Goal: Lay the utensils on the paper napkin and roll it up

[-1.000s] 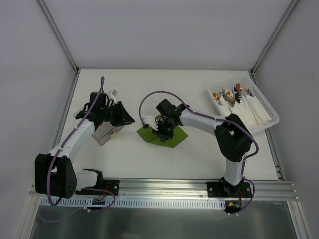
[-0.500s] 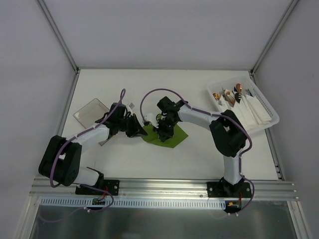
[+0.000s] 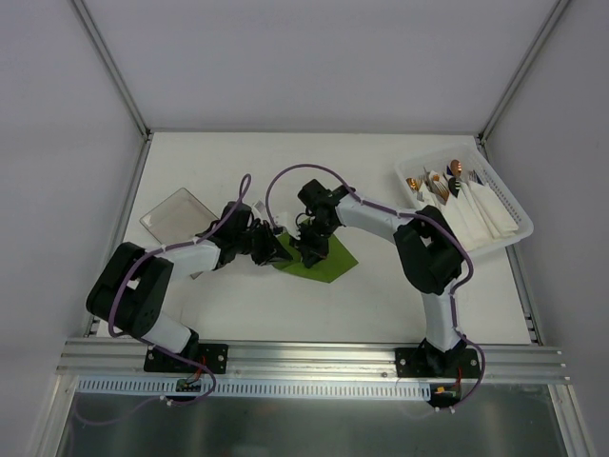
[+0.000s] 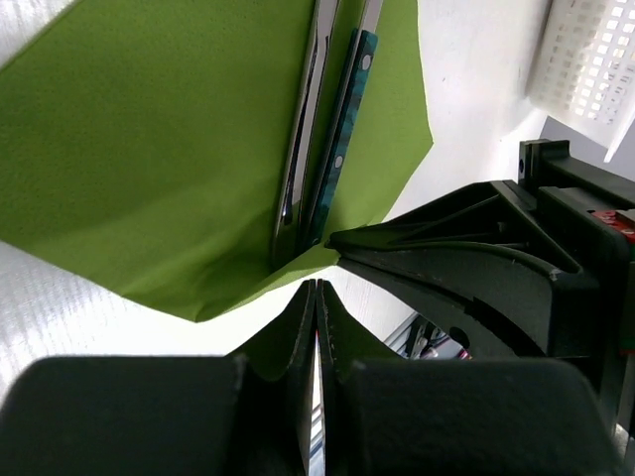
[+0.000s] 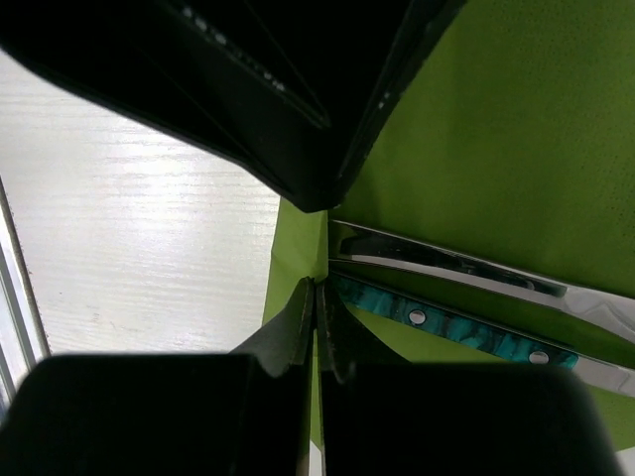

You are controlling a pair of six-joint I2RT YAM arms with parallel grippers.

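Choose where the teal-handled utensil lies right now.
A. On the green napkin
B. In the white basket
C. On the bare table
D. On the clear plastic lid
A: the left wrist view shows the teal-handled utensil lying beside a silvery piece on the green napkin, whose edge the left gripper and the right gripper are pinching.

The paper napkin (image 4: 149, 149) is matt, faintly textured paper; the utensils (image 4: 301, 149) are glossy mirror-like metal, one handle mottled teal.
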